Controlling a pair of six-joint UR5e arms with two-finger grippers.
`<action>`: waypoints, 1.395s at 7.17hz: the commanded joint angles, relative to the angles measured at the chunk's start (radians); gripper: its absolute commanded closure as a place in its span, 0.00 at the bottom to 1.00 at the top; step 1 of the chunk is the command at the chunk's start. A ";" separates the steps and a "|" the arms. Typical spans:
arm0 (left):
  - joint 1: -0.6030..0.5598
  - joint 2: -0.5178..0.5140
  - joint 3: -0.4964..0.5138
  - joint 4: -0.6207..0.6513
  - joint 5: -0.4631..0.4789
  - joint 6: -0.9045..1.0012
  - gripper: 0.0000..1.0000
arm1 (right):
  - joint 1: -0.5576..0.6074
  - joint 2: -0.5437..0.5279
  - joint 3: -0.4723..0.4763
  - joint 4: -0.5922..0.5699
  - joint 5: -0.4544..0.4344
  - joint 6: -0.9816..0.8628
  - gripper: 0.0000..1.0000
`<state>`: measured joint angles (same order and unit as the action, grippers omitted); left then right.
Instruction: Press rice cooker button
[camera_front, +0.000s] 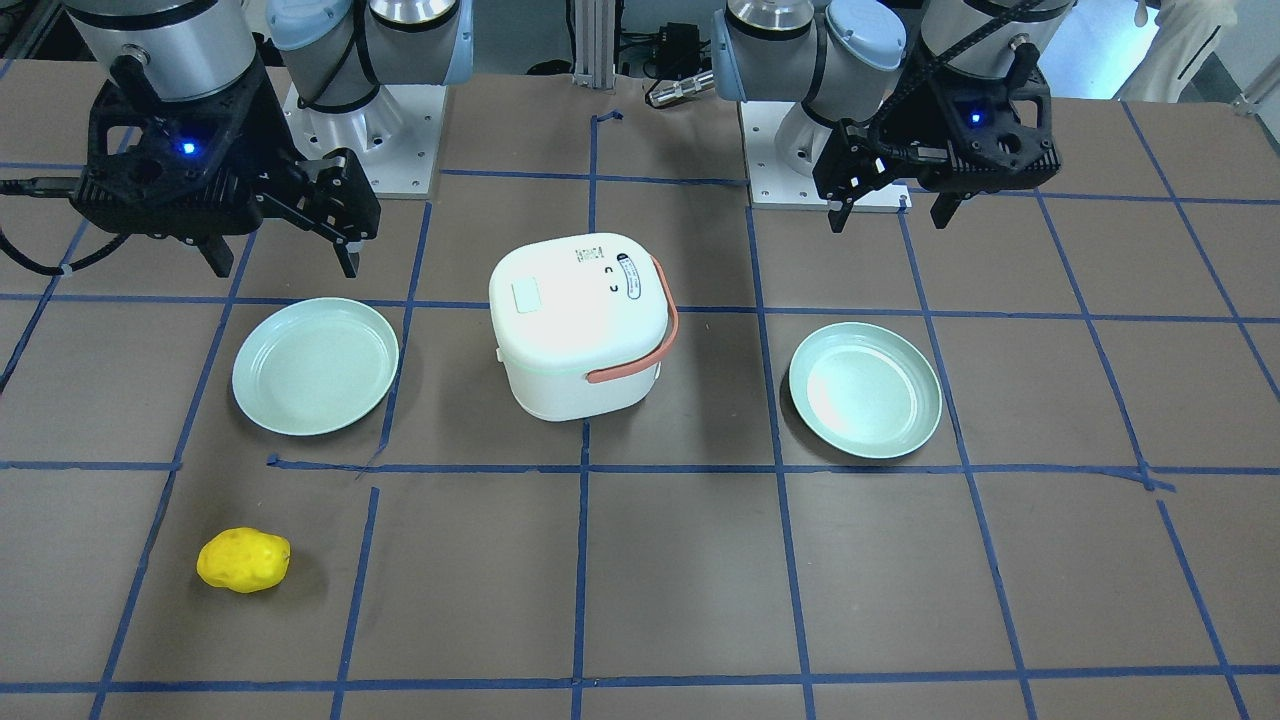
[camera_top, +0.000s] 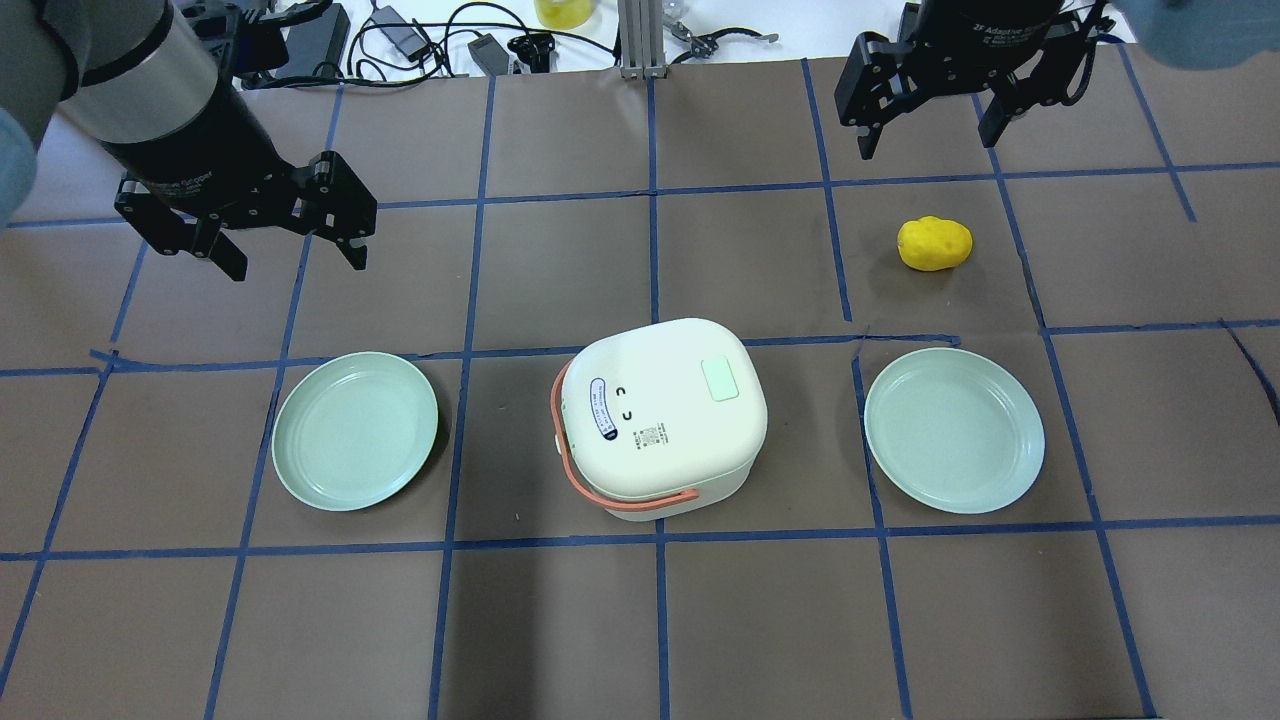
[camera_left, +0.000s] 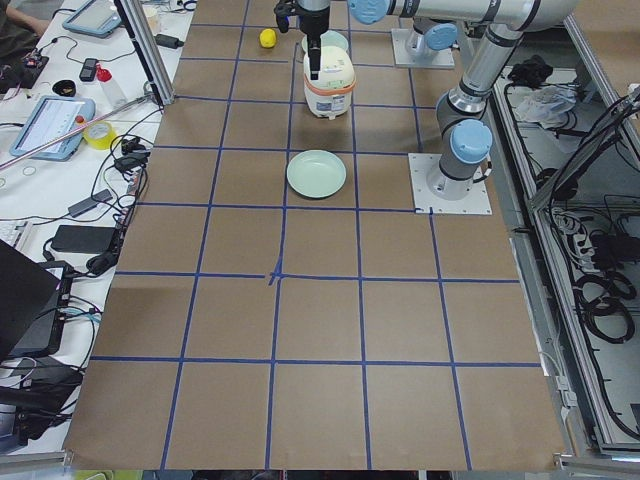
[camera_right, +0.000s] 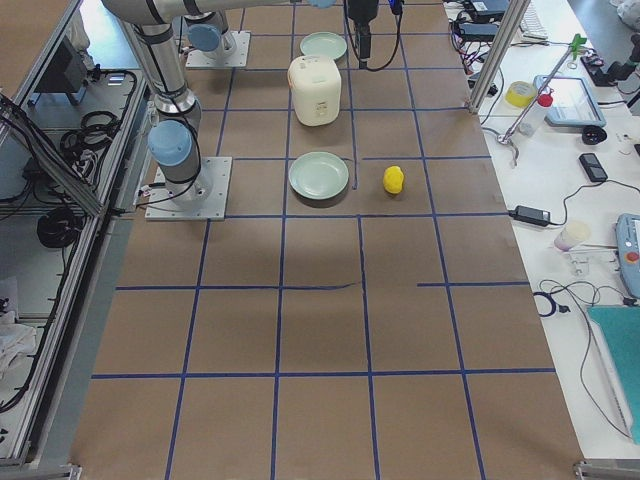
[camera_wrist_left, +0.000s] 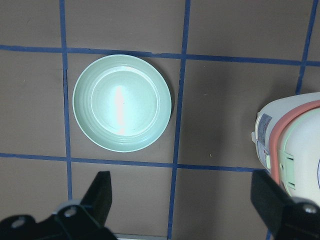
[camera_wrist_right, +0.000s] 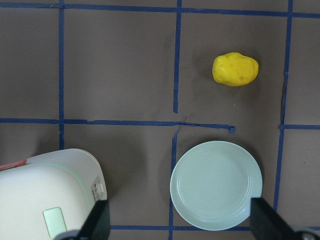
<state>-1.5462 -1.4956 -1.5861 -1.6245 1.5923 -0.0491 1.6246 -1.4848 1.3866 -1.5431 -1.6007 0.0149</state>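
Observation:
The white rice cooker (camera_top: 660, 415) with an orange handle stands mid-table, lid closed. The button (camera_top: 719, 379) is a pale greenish tab on the lid's top, on the side toward my right arm; it also shows in the front view (camera_front: 527, 297) and the right wrist view (camera_wrist_right: 54, 222). My left gripper (camera_top: 298, 262) is open and empty, raised beyond the left plate, left of the cooker. My right gripper (camera_top: 928, 142) is open and empty, raised at the far right, well away from the cooker. Neither gripper touches the cooker (camera_front: 580, 330).
Two pale green plates lie either side of the cooker, one left (camera_top: 355, 430) and one right (camera_top: 953, 430). A yellow lumpy object (camera_top: 935, 243) lies beyond the right plate, below my right gripper. Blue tape lines grid the brown table.

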 joint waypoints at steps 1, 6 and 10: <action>0.000 0.000 0.000 0.000 0.000 0.000 0.00 | 0.000 0.000 0.000 -0.002 -0.001 0.000 0.00; 0.000 0.000 0.000 0.000 0.000 0.000 0.00 | 0.001 0.000 0.000 0.004 -0.001 0.002 0.00; 0.000 0.000 0.000 0.000 0.000 0.000 0.00 | 0.005 0.000 0.002 0.006 0.001 0.013 0.00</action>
<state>-1.5463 -1.4956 -1.5861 -1.6245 1.5923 -0.0497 1.6287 -1.4849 1.3877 -1.5373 -1.6001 0.0242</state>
